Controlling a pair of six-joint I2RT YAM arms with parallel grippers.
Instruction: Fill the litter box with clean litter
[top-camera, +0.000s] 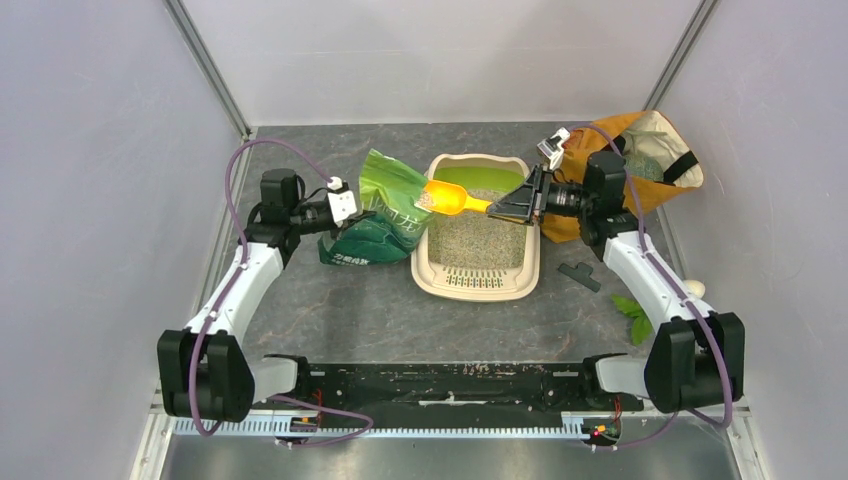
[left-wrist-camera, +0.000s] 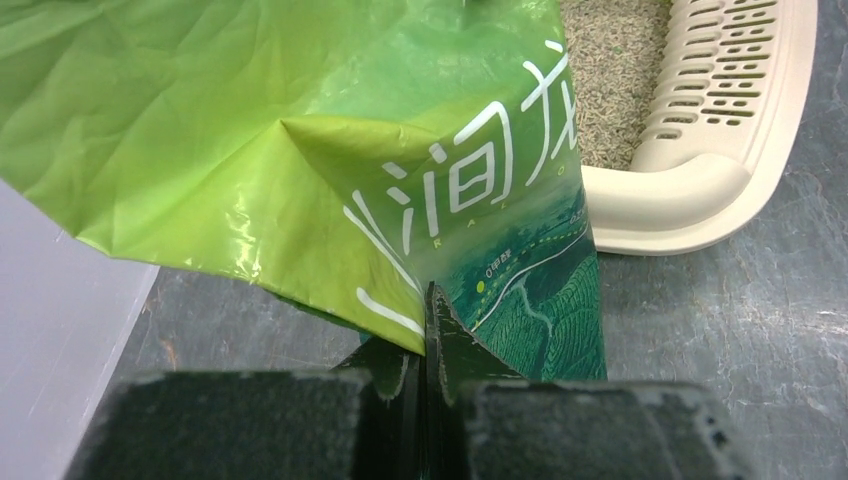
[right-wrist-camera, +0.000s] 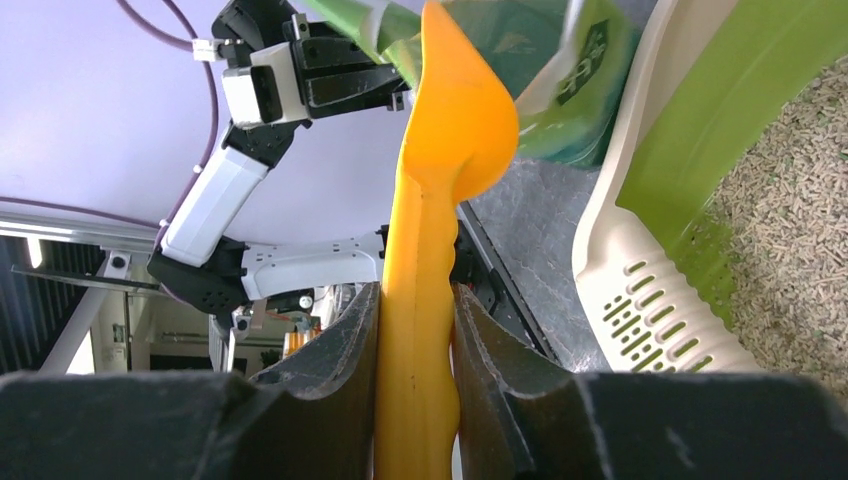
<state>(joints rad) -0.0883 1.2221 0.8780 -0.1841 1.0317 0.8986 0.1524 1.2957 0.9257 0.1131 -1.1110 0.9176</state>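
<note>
One litter box (top-camera: 478, 283) sat mid-table, with clean litter (top-camera: 478, 238) across its floor. One orange scoop (top-camera: 448, 198) hung over its left rim, handle clamped by the right gripper (top-camera: 508, 205). The left gripper (top-camera: 360, 212) pinched one green bag (top-camera: 390, 195) just beside the box.

**Finishes: mostly plastic, one cloth item**

Green litter bag (left-wrist-camera: 300, 150) was thin plastic film, glossy, w/ crinkles & glare. Litter box (left-wrist-camera: 690, 190) was moulded plastic: beige rim smooth & semi-matt, lime inside a bit shinier. Clean litter (right-wrist-camera: 790, 220) looked dry, grainy, matt. Orange scoop (right-wrist-camera: 440, 150) was smooth plastic w/ soft sheen. Orange bag (top-camera: 660, 192) looked like matt woven cloth. Table (top-camera: 380, 310) was dark, mottled, matt, stone-like. Left gripper (left-wrist-camera: 428, 340) & right gripper (right-wrist-camera: 415, 330) fingers were black, matt, rough-grained.
</note>
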